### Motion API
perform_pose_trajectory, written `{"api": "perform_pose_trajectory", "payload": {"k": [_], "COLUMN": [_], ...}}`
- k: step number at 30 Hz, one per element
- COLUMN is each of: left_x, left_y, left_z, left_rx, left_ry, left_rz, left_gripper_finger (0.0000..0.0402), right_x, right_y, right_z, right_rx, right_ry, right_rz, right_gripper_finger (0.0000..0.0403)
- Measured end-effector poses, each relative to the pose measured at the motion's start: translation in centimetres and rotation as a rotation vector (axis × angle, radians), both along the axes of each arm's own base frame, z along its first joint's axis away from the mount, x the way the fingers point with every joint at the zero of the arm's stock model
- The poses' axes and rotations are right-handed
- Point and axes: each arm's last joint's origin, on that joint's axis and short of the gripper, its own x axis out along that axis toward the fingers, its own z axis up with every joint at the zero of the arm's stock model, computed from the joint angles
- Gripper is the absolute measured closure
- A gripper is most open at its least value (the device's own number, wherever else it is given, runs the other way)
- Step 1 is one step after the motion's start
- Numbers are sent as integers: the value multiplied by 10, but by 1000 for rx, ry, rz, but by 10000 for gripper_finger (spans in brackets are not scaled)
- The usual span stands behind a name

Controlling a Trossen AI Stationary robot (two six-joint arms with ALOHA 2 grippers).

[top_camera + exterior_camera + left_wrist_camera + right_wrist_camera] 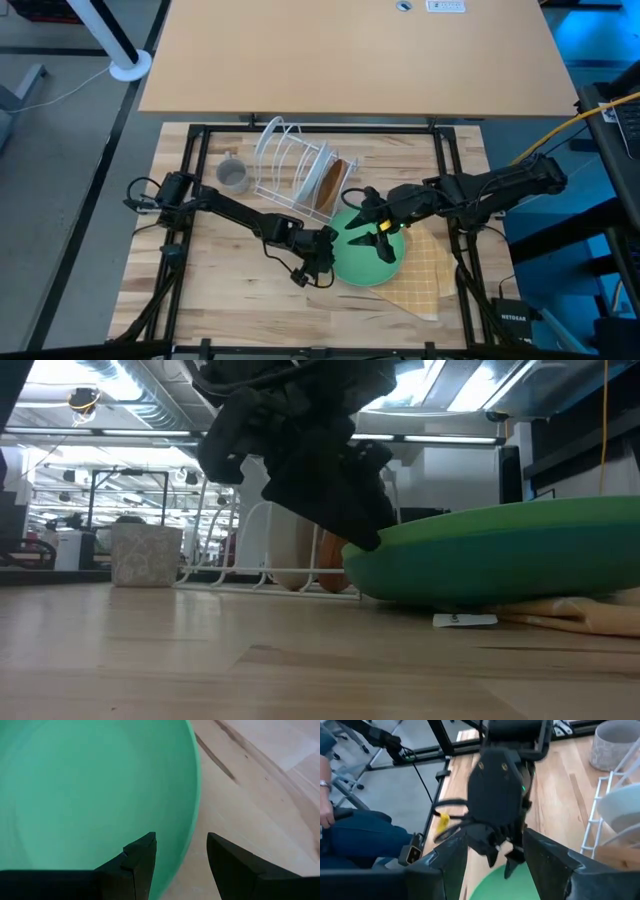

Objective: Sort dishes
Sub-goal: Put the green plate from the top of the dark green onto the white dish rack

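A green plate [368, 258] lies partly on the yellow checked cloth [425, 275], its left rim over bare wood. My left gripper [325, 250] is open at that left rim, one finger over the plate's inside [142, 855] and one outside it [225, 855]. My right gripper [382, 235] hangs open above the plate and touches nothing. A brown plate [330, 185] and a pale plate [620, 810] stand on edge in the white wire rack [290, 160]. The grey mug [233, 176] stands left of the rack. My left gripper straddles the green plate's left rim [192, 820], slanting down from the table's left. Its two fingers stand apart with the rim between them. Whether either finger touches the plate, I cannot tell. The plate lies on the cloth and the table.
A black frame [200, 200] borders the wooden work surface. Bare wood lies near and left of the plate [230, 280]. A second tabletop [350, 50] sits beyond the rack. A seated person [350, 835] shows beside the table's near side.
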Motion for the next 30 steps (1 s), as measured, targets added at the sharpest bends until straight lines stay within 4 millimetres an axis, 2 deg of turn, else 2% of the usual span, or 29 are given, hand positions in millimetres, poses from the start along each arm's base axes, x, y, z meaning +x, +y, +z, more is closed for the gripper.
{"api": "perform_pose_trajectory", "payload": {"k": [6, 21, 30], "left_x": [0, 0, -1], "left_y": [1, 1, 2], "left_z": [-4, -4, 2], "left_rx": [-7, 11, 19], "left_ry": [16, 20, 1], "left_rz": [-7, -38, -42], "left_gripper_finger": [247, 389, 398], "right_x": [3, 5, 4], "right_y": [1, 1, 0], "right_z": [5, 9, 7], "right_rx": [16, 91, 89], "right_ry": [-57, -85, -57], "right_rz": [0, -39, -71], "right_gripper_finger": [208, 208, 208]}}
